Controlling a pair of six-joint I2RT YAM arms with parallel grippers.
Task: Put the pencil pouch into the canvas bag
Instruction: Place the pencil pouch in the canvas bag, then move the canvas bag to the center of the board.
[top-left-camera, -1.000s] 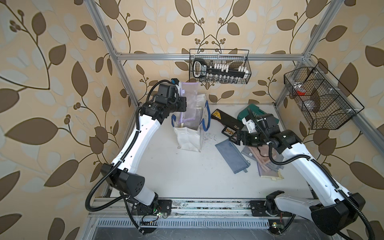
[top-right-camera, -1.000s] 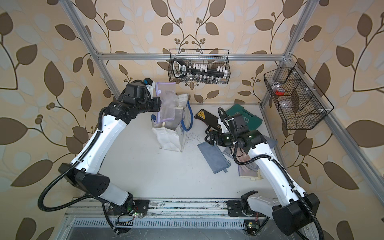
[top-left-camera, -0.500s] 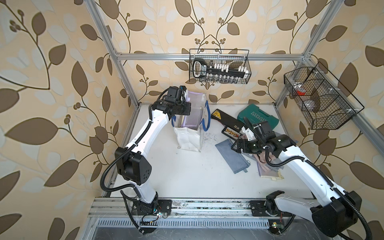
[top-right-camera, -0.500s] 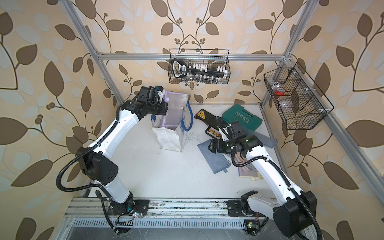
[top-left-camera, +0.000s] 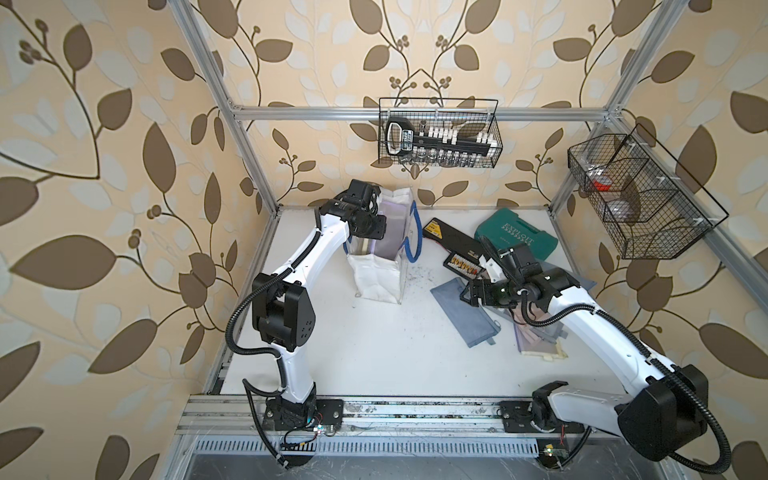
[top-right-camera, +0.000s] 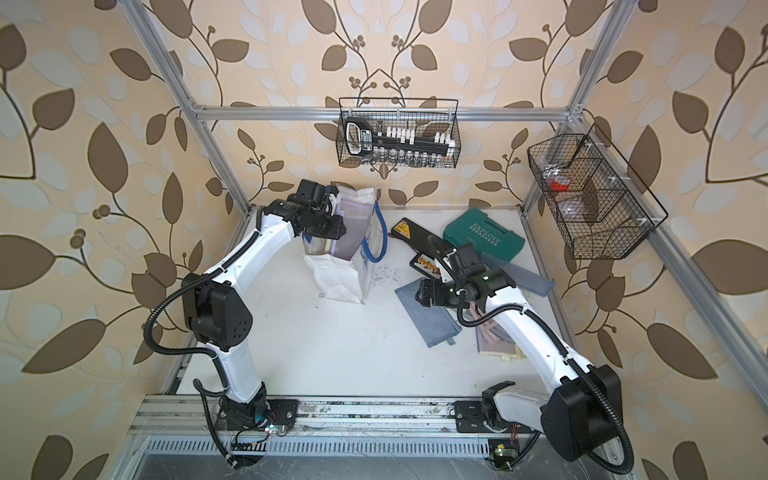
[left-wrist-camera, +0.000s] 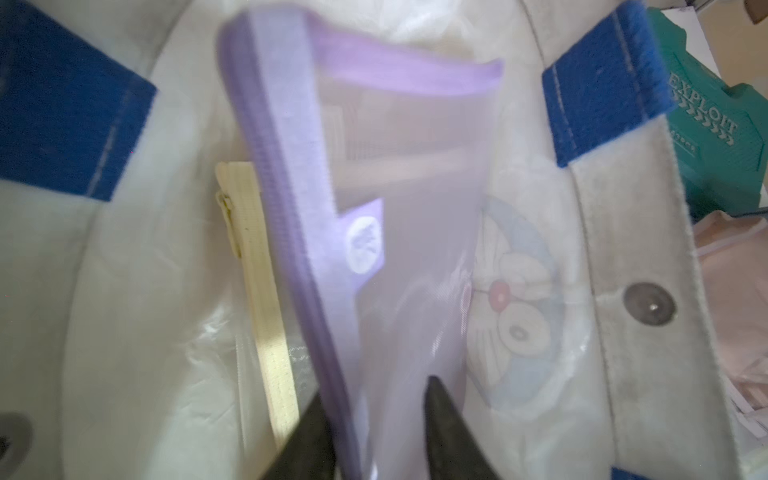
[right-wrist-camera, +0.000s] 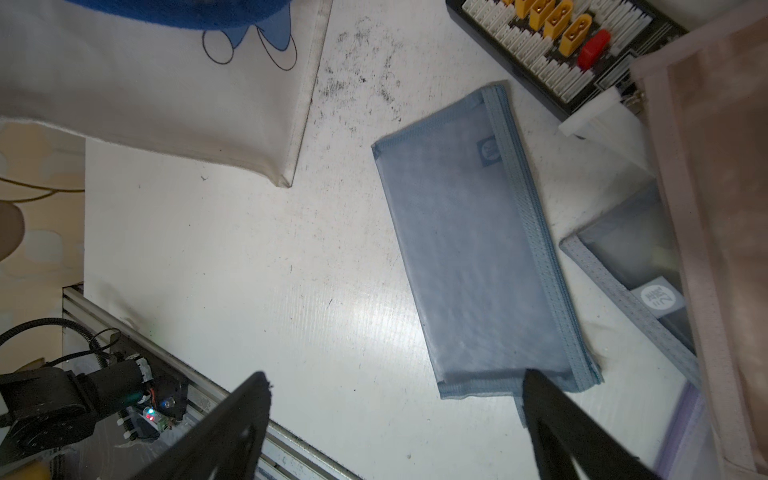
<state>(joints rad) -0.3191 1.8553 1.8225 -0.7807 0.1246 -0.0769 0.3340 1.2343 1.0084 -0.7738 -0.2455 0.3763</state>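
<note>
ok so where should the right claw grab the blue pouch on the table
Take the blue pouch at its short end nearest the right claw, by the zipper band. It lies flat and thin on the table, so come down from above, jaws straddling that edge; the band looks stiffest.

White arms (top-left-camera: 308, 254), blk joints (top-left-camera: 284, 318)
</note>
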